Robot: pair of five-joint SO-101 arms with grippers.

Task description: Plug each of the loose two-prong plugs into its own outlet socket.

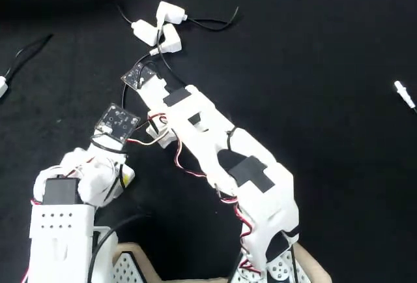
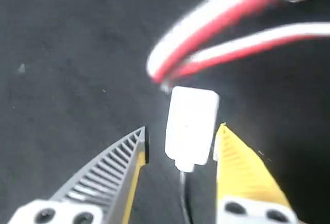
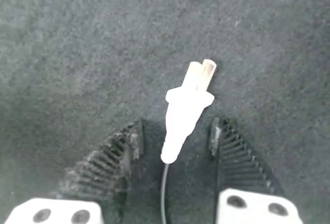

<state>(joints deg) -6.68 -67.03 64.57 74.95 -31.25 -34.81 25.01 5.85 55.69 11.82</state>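
Note:
A white two-prong plug (image 3: 186,106) lies on the black cloth between the dark fingers of my right gripper (image 3: 176,125), which is open and not touching it; its prongs point away and its cable runs back under the wrist. My left gripper (image 2: 182,130) is open around a white rectangular connector (image 2: 191,126), which sits close to the yellow finger (image 2: 240,167) and clear of the grey finger (image 2: 111,170). I cannot see this connector's prongs. In the high view three white connectors (image 1: 159,27) with black cables cluster at the far middle, just beyond the right arm (image 1: 215,146).
The right arm's red and white wires (image 2: 232,22) cross just beyond the left gripper. The right arm reaches diagonally toward the far middle. One loose plug (image 1: 404,94) lies at the far right, and another white piece (image 1: 2,86) lies at the left edge.

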